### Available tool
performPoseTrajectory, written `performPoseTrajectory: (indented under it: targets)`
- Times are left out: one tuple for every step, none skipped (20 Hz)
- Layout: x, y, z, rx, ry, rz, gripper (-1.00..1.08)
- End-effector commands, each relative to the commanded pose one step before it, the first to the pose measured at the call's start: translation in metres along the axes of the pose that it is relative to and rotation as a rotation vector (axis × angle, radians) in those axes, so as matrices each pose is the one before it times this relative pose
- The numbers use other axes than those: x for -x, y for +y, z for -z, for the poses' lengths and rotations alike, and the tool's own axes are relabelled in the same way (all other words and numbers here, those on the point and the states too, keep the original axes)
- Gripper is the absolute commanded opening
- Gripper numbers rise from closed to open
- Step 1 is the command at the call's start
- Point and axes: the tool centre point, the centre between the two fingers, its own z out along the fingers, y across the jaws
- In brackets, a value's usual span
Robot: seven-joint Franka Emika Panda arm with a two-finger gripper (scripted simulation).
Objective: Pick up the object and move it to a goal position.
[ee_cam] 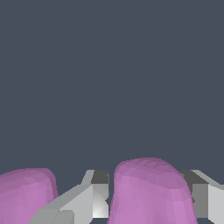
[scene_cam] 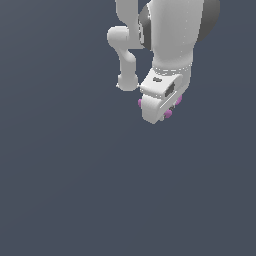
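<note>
Gripping the small pink-purple H-shaped piece (ee_cam: 151,192) between its grey fingers (ee_cam: 99,194), the white robot gripper (scene_cam: 156,111) hangs at about one o'clock in the exterior view, pink ends peeking out on both sides of the hand

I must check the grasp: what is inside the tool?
The pink piece sits between the tool fingers, one end bulging beside a finger. Its connecting bar is covered, so unseen.
</note>
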Motion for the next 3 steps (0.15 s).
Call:
performPoseTrajectory:
  targets:
    - [0.00032, 0.0001, 0.00267, -0.00116, -0.00072, -0.00056, -1.0]
    - [-0.00023, 0.00027, -0.00037, 0.0, 0.0, 0.0, -1.0]
    - [0.00011, 0.00038, -0.00021, 0.00023, -0.00014, -0.00063, -1.0]
